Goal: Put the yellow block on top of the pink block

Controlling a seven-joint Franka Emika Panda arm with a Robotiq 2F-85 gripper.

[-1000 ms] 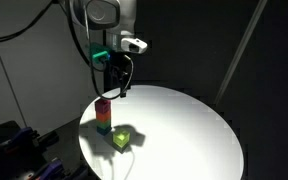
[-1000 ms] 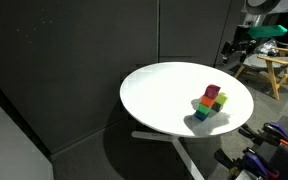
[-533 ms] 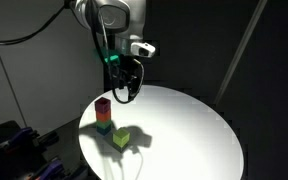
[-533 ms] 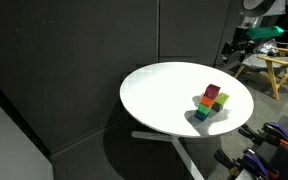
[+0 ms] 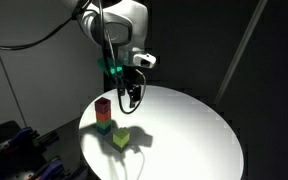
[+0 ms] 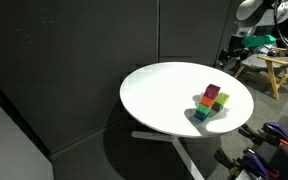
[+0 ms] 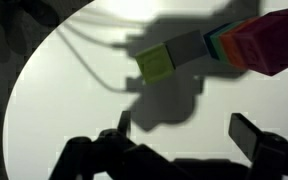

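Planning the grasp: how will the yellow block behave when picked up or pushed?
The yellow block looks a stiff, flat-sided cube, so it likely won't roll. Small, so probably light. Flat on the smooth table, it would probably slide if pushed.

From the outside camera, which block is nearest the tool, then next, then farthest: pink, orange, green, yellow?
1. Pink block, topmost, nearest the tool.
2. Orange block, right under it.
3. Green block, third from the top, and yellow block, alone on the table: too close to call.
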